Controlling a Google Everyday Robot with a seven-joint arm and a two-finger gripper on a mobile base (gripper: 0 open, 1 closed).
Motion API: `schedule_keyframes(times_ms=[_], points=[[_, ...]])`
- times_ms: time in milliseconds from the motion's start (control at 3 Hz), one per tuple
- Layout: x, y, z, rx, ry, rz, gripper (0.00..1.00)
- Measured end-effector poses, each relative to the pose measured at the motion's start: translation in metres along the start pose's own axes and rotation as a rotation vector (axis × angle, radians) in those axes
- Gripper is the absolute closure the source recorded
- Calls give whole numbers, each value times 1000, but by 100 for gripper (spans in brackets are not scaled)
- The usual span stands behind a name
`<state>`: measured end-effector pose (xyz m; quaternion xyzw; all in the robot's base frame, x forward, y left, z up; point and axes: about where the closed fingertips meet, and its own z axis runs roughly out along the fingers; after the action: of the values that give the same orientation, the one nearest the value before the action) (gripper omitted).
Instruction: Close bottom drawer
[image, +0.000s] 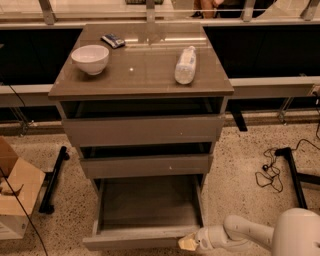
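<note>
The bottom drawer of the grey cabinet stands pulled far out, with its inside bare. Its flat front panel runs along the lower edge of the view. My gripper sits low at the right end of that front panel, at the drawer's front right corner, with its pale tip against or just off the panel. The white arm reaches in from the lower right. The mid drawer and the top drawer above are slightly ajar.
On the cabinet top stand a white bowl, a lying plastic bottle and a small dark packet. A cardboard box sits at the left. A black stand foot and cables lie on the floor.
</note>
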<state>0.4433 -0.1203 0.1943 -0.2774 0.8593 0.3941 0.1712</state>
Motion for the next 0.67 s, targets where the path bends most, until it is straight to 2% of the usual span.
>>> schedule_keyframes(times_ms=[333, 667], points=[[-3, -9, 10, 3, -26, -1, 100], [-20, -39, 31, 15, -85, -11, 100]])
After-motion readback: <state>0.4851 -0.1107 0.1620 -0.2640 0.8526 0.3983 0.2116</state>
